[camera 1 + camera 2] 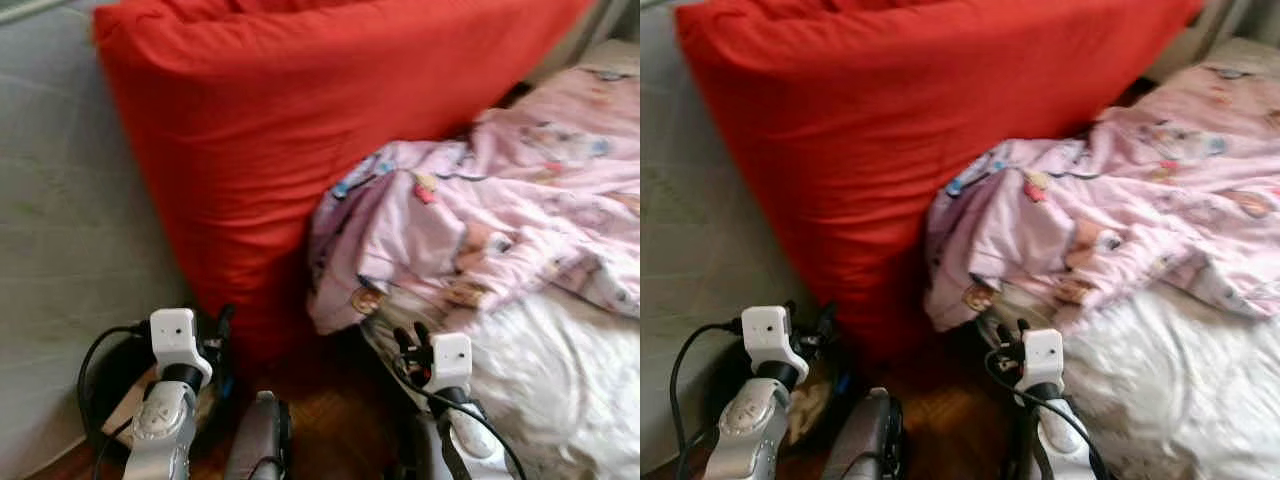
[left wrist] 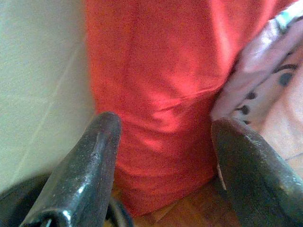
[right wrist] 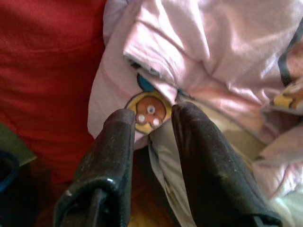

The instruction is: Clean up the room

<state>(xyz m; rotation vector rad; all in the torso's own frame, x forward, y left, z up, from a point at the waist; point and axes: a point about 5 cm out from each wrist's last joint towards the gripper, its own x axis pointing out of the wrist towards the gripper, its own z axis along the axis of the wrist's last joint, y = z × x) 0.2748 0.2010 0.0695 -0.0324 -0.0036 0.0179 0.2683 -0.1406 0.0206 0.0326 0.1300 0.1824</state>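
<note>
Eye views: big red cushion [image 1: 300, 130] upright, leaning on the grey wall [image 1: 60, 220], its base on the wood floor [image 1: 340, 420]. Pink blanket [image 1: 500, 210] bunched on the bed at right, its left edge hanging against the cushion, white sheet [image 1: 570, 380] under it. Left gripper [image 1: 215, 335] low at left, near the cushion base. Right gripper [image 1: 410, 345] at the blanket's hanging edge.

Left wrist view: fingers [image 2: 90, 165] wide apart, holding nothing, cushion ahead.

Right wrist view: fingers [image 3: 113, 161] slightly parted, blanket hem [image 3: 147, 111] at the tips; grip uncertain.
</note>
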